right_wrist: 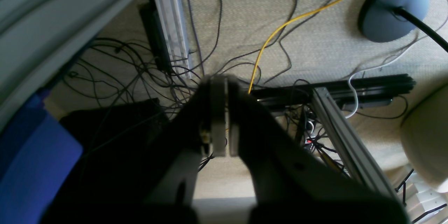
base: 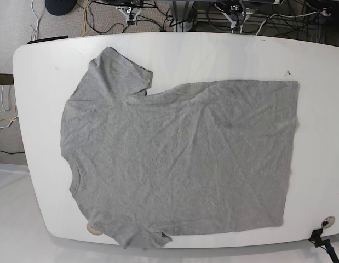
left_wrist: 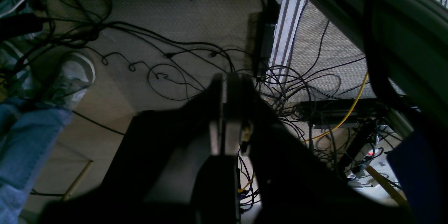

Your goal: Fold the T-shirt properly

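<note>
A grey T-shirt (base: 180, 159) lies spread flat on the white table (base: 322, 98) in the base view, neck to the left and hem to the right. One sleeve (base: 122, 71) points to the far side, the other (base: 142, 236) reaches the near edge. Both grippers show at the top edge of the base view. In the left wrist view my left gripper (left_wrist: 227, 87) hangs shut over the cabled floor beside the table, holding nothing. In the right wrist view my right gripper (right_wrist: 220, 87) is likewise shut and empty above the floor.
Tangled black cables (left_wrist: 168, 63) and a yellow cable (right_wrist: 280, 28) cover the carpet. A person's jeans leg and grey shoe (left_wrist: 75, 77) stand at the left of the left wrist view. A lamp base (right_wrist: 395, 7) and aluminium frame rail (right_wrist: 343, 136) lie below the right arm.
</note>
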### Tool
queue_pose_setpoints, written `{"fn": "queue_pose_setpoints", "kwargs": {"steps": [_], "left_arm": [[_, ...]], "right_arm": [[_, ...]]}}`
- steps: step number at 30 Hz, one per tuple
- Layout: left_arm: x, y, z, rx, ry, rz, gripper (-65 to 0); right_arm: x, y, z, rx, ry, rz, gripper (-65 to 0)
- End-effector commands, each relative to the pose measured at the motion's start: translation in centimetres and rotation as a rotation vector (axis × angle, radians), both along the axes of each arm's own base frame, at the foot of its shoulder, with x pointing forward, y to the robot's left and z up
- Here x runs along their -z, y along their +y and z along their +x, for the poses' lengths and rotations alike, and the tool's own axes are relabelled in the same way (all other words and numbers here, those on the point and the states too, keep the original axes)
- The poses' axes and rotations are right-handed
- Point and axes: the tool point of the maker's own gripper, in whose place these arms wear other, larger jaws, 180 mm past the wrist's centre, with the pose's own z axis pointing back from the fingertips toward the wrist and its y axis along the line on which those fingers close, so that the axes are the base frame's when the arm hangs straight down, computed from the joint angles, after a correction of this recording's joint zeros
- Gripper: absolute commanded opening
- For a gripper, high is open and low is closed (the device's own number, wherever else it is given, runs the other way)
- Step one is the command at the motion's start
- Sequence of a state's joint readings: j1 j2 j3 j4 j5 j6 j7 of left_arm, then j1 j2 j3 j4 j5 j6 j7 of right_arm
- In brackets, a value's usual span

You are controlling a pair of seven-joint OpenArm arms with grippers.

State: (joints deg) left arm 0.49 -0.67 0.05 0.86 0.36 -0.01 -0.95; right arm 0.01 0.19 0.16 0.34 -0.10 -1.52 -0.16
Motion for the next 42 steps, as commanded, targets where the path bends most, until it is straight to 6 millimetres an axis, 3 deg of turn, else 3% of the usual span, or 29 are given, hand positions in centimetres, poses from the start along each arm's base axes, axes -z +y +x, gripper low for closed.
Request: {"fn": "queue_pose_setpoints", "kwargs": {"steps": [1, 14, 18, 21, 26, 27, 32, 42], "left_arm": [[0.0, 0.2, -0.1, 0.003, 0.001, 0.003, -65.0], [0.0, 0.5, -1.1, 0.000, 0.015, 0.004, -64.9], [-0.1, 1.4, -2.5, 0.000, 0.018, 0.016, -63.7], [-0.4, 2.4, -4.1, -0.019, 0.017, 0.026, -61.3], [-1.4, 4.5, -4.8, -0.097, -0.028, 0.033, -60.7], [-1.3, 4.2, -5.6, -0.093, -0.002, 0.034, -64.7], [-2.0, 5.6, -7.6, -0.130, -0.011, 0.034, -64.9], [-5.9, 6.4, -9.4, -0.094, -0.100, -0.023, -65.0]], "right_arm": [[0.0, -0.3, -0.1, 0.000, 0.006, -0.004, -64.4], [0.0, -1.8, -0.1, -0.033, -0.014, -0.026, -64.6], [-0.4, -3.8, 0.2, -0.059, -0.084, -0.053, -64.7], [-1.2, -6.1, -0.7, -0.073, -0.119, -0.081, -65.0], [-3.3, -9.7, -2.7, -0.105, -0.168, -0.120, -65.0], [-2.8, -9.4, -2.5, -0.097, -0.137, -0.127, -65.0], [-3.6, -10.2, -4.2, -0.109, -0.131, -0.131, -65.0], [-7.8, -11.3, -7.0, -0.120, -0.219, -0.118, -65.0]]}}
